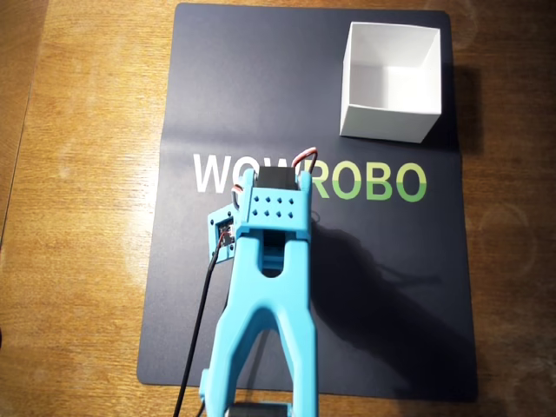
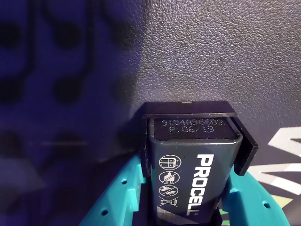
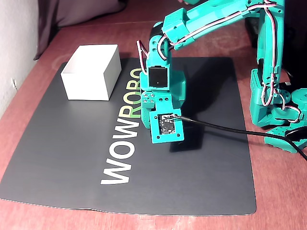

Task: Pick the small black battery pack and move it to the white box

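Observation:
The small black battery pack (image 2: 188,155) with white "PROCELL" lettering fills the lower middle of the wrist view, held upright between two teal fingers (image 2: 117,197). My gripper (image 2: 188,193) is shut on it, just above the dark mat. From overhead the gripper (image 1: 278,182) sits over the "WOWROBO" lettering, with thin red wires (image 1: 304,155) poking out at its tip. The white box (image 1: 387,122) stands at the mat's far right corner, well apart from the gripper. The fixed view has the box (image 3: 88,79) at the left and the gripper's fingertips hidden behind the wrist.
A dark mat (image 1: 261,78) with "WOWROBO" print covers the wooden table (image 1: 78,174). A black cable (image 1: 195,339) trails from the wrist camera toward the near edge. The arm's base (image 3: 280,110) stands at the right of the fixed view.

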`<state>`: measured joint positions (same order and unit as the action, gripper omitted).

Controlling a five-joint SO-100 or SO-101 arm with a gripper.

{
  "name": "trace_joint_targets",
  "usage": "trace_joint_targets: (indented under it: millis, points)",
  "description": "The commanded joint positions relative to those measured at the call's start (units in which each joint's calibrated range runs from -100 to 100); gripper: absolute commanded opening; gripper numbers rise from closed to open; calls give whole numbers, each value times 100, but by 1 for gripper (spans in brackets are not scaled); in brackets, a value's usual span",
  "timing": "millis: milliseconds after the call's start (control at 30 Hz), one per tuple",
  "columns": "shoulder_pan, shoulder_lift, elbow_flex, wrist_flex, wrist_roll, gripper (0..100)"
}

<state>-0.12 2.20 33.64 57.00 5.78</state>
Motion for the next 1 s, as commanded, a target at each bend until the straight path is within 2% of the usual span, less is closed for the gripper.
trace_joint_targets:
  millis: [0, 400, 833, 967]
  points:
    - [-40, -339, -130, 41, -5, 4]
    - [-29, -365, -148, 172, 185, 4]
    - [65, -1163, -157, 128, 191, 4]
    - [218, -1338, -611, 128, 169, 4]
